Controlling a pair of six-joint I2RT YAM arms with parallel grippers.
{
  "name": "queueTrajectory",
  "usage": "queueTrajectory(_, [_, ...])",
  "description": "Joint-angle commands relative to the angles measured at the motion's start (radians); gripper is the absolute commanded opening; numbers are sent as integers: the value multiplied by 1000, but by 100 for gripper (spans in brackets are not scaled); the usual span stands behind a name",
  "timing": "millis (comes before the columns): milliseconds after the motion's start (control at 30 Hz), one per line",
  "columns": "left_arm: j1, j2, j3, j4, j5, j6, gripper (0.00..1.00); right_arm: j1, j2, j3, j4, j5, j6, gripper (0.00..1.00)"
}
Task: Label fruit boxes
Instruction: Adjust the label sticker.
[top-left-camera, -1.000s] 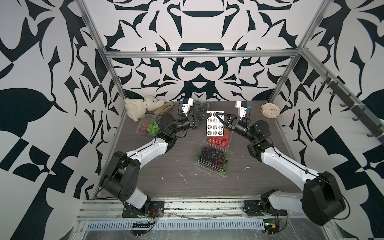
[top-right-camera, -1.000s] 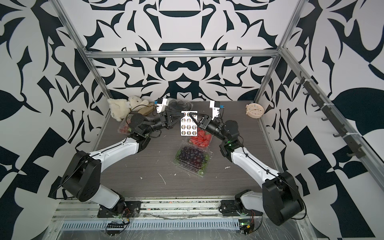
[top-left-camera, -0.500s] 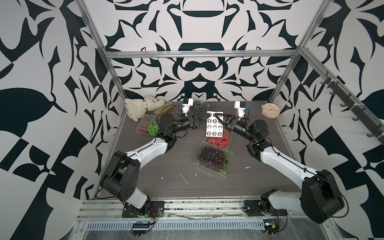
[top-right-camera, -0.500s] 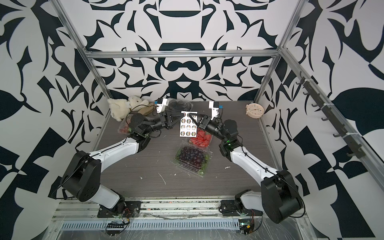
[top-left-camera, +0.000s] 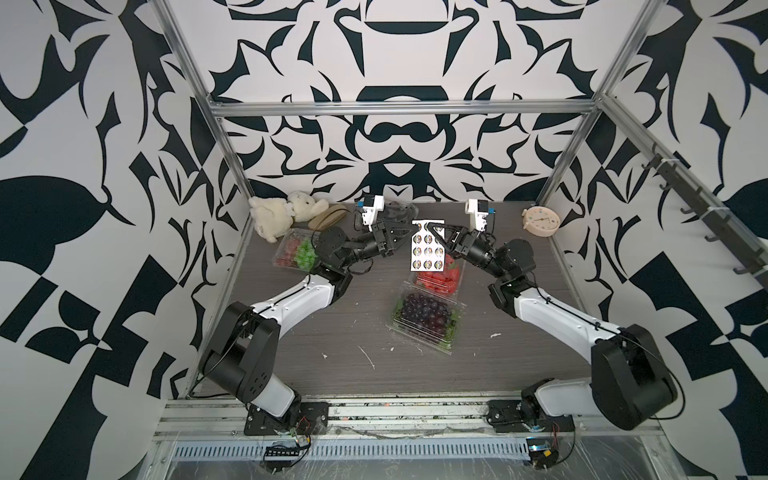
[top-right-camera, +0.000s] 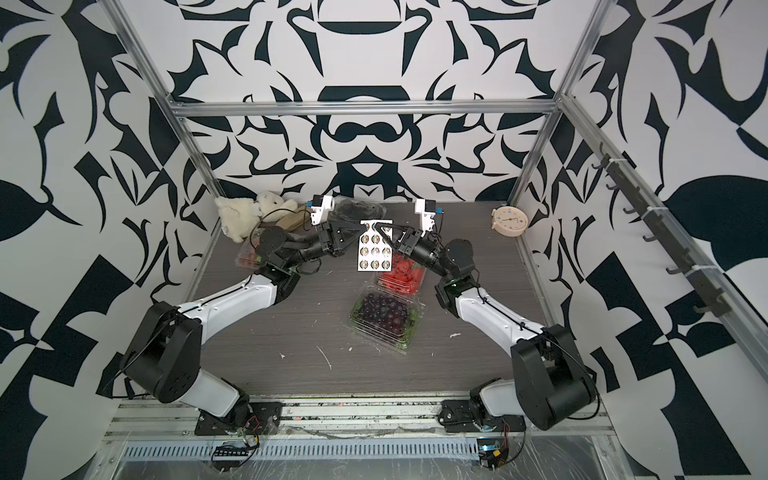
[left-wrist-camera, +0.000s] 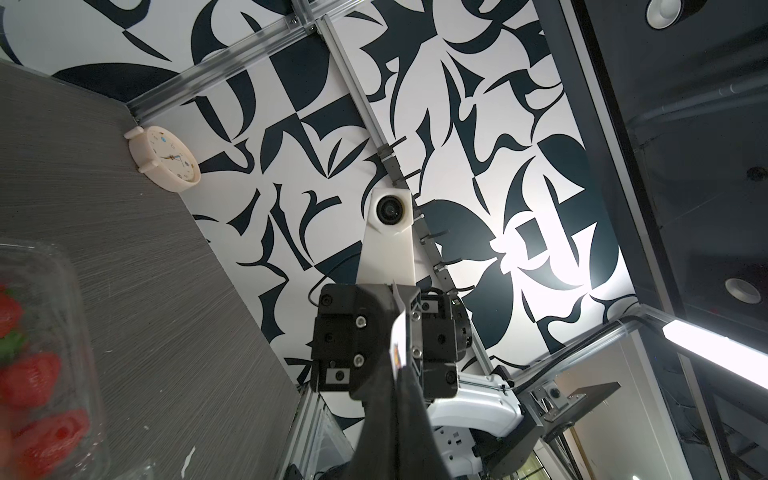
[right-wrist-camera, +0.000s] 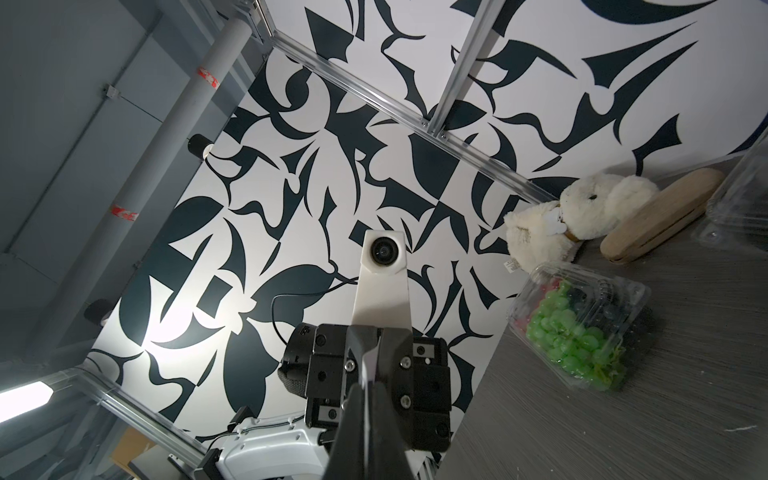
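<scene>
Two robot arms hold a white sheet of round stickers (top-left-camera: 426, 250) upright between them, above a grey wood-grain surface (top-left-camera: 353, 332). The left tool (top-left-camera: 409, 238) is clamped on the sheet's side edge, and the right tool (top-left-camera: 430, 227) is pinched closed at its top.

Directly below the sheet sits a clear plastic clamshell box of red strawberries (top-left-camera: 438, 279). Just in front of it, set askew, is a clear plastic clamshell box of dark purple grapes (top-left-camera: 428, 314). A clear plastic clamshell box of green grapes and mixed berries (top-left-camera: 297, 251) lies at the left edge of the surface, beside the left arm. A fourth clear plastic box with dark contents (top-left-camera: 395, 210) stands near the back wall, partly hidden behind the left wrist camera.

White scraps (top-left-camera: 368, 356) dot the surface toward the front. A cream plush toy (top-left-camera: 278, 214) and a tan oblong case (top-left-camera: 328, 216) fill the back left corner. A cream round alarm clock (top-left-camera: 540, 218) stands in the back right corner. Black-and-white patterned walls (top-left-camera: 395, 62) on an aluminium frame (top-left-camera: 399, 109) enclose the scene.
</scene>
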Motion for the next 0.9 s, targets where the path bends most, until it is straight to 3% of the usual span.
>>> queueTrajectory(0, [-7, 7, 26, 41, 27, 0, 3, 2, 3, 41, 123, -28, 44, 0])
queueTrajectory(867, [-26, 57, 49, 46, 43, 1, 1, 2, 39, 65, 216, -63, 104, 0])
